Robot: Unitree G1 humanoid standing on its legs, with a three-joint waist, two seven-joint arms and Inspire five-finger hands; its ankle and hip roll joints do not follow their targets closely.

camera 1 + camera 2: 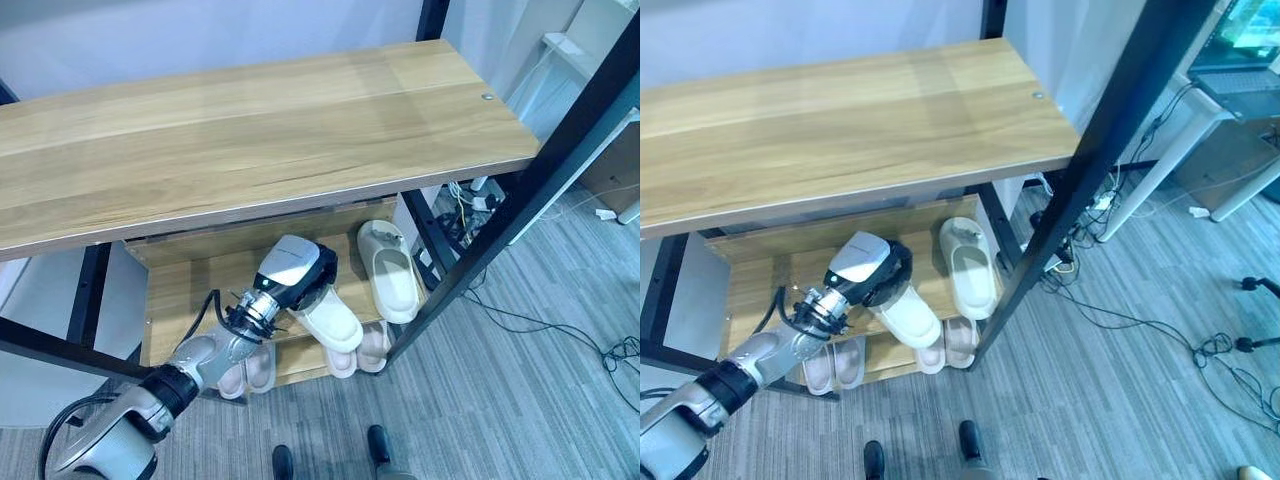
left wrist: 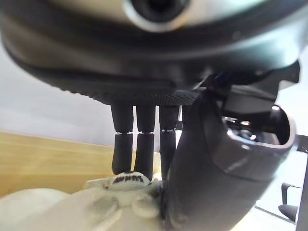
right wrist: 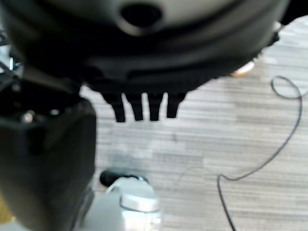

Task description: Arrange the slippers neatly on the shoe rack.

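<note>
Slipper placement on the middle shelf

Our left hand (image 1: pixel 296 270) grips a cream slipper (image 1: pixel 330 322) at the middle shelf (image 1: pixel 190 285), its mate (image 1: pixel 389 270) at two o'clock. We should align both parallel before releasing.

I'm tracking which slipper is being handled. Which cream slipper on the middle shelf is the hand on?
The left hand is on the slipper nearer the shelf's front edge. The other cream slipper lies apart to its right, untouched.
</note>
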